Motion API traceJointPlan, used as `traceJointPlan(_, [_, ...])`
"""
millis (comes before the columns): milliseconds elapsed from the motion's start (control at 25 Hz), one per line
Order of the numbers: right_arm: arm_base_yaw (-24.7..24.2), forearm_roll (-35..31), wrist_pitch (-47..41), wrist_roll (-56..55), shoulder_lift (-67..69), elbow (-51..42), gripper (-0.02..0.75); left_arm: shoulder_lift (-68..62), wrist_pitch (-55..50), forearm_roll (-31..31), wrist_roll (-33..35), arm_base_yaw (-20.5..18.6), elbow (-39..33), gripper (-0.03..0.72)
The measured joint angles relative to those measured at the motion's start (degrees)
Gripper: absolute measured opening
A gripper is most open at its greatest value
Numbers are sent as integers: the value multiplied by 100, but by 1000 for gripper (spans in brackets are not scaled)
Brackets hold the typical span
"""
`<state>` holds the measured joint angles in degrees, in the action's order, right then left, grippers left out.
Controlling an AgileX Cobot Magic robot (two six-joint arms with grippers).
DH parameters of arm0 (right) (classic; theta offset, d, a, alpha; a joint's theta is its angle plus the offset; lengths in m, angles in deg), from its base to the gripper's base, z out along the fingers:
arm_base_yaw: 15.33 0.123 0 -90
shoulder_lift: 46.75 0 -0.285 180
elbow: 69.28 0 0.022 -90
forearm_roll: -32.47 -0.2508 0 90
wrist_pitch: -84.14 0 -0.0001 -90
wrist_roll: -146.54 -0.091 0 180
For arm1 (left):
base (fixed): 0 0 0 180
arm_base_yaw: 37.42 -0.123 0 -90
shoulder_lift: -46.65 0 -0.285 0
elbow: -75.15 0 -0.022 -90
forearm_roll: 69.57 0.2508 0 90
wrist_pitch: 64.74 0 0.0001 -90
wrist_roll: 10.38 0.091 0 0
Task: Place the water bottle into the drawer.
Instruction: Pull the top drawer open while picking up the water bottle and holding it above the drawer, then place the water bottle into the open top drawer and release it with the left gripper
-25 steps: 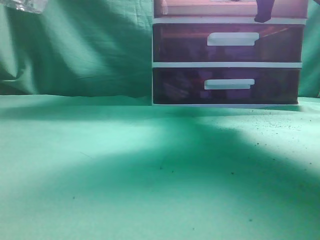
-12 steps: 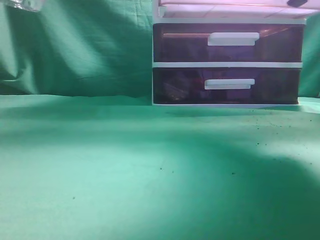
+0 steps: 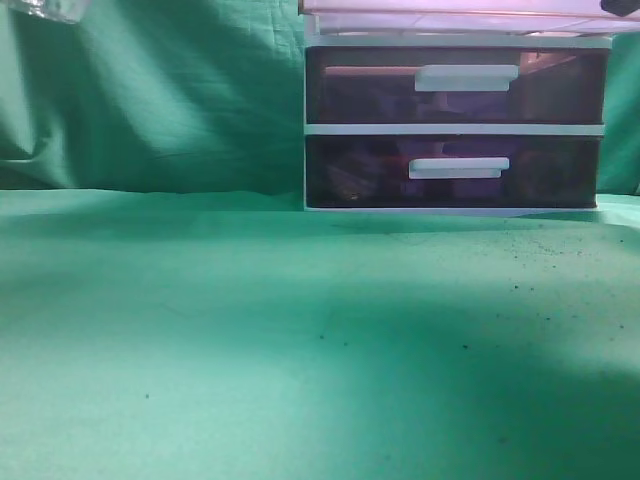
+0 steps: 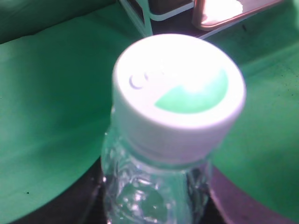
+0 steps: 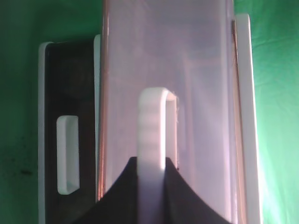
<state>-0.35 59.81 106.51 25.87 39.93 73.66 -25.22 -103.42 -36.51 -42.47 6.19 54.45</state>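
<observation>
Right gripper (image 5: 152, 175) was clamped on the drawer (image 5: 187, 60) handle (image 5: 153, 130). Water bottle (image 4: 173, 140) was up above the green table (image 4: 51, 116), near the drawer; left gripper's grip: can't tell.

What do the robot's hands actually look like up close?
Very little shows. The right hand appears as two matte black, smooth wedges tapering to points. No cables or markings are visible. The left hand is partly hidden behind the bottle, with dark fingers showing on either side of it.
</observation>
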Motion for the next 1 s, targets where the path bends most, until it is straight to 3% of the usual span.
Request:
traceJointPlan(160, [51, -46, 0, 27, 0, -20, 80, 0, 10, 0, 13, 0, 50, 271])
traceJointPlan(280, [51, -45, -9, 80, 0, -20, 80, -10, 79, -130, 387, 0, 378, 271])
traceJointPlan(680, [51, -77, -22, 317, 0, -27, 80, -959, 1486, -1404, 1789, 0, 2957, 271])
traceJointPlan(1000, [51, -99, -22, 330, 0, -27, 80, -2905, 2126, -1731, 1958, 0, 4287, 271])
